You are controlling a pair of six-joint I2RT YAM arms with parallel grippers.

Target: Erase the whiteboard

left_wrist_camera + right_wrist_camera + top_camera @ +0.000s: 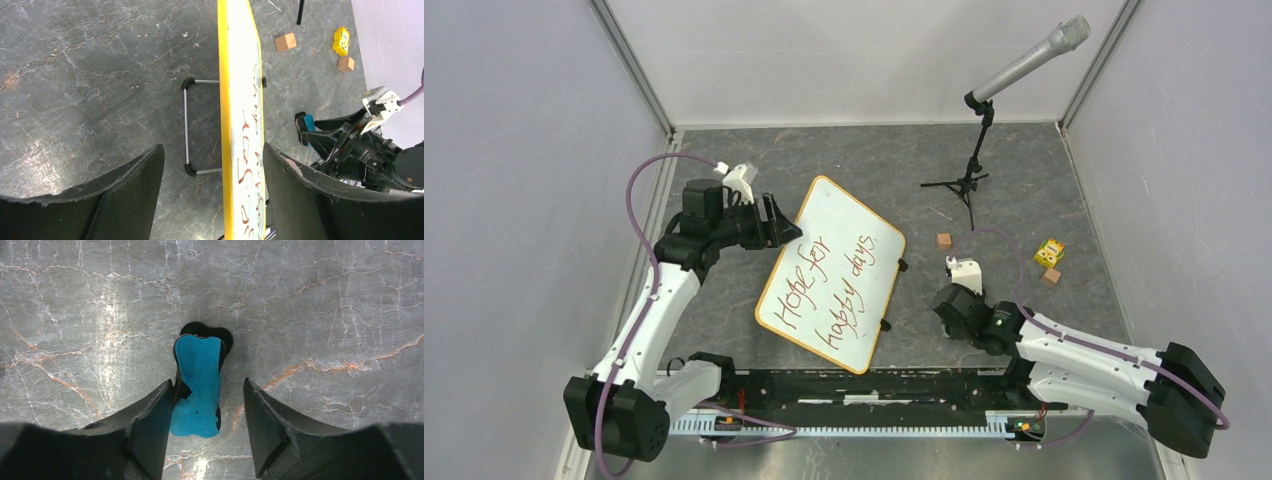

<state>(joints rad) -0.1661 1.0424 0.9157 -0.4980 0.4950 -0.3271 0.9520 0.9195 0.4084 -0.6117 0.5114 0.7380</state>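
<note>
Quick colour rundown: the whiteboard (pixel 832 272) has a white face, an orange-yellow frame (it reads plain yellow from the left wrist) and red-brown handwriting. The table (pixel 1044 180) is a dark grey stone look, marbled with thin white and rusty veins. The eraser (pixel 197 385) is bright blue on top, black underneath. The blocks (pixel 944 240) are tan wood colour, and the toy (pixel 1050 252) by one of them is yellow with darker markings. The mic (pixel 1029 62) is silver-grey on a black stand (pixel 976 150). The arms (pixel 649 320) are white with black joints, each trailing a purple cable (pixel 669 155). The walls (pixel 514 150) are pale lilac-grey.
</note>
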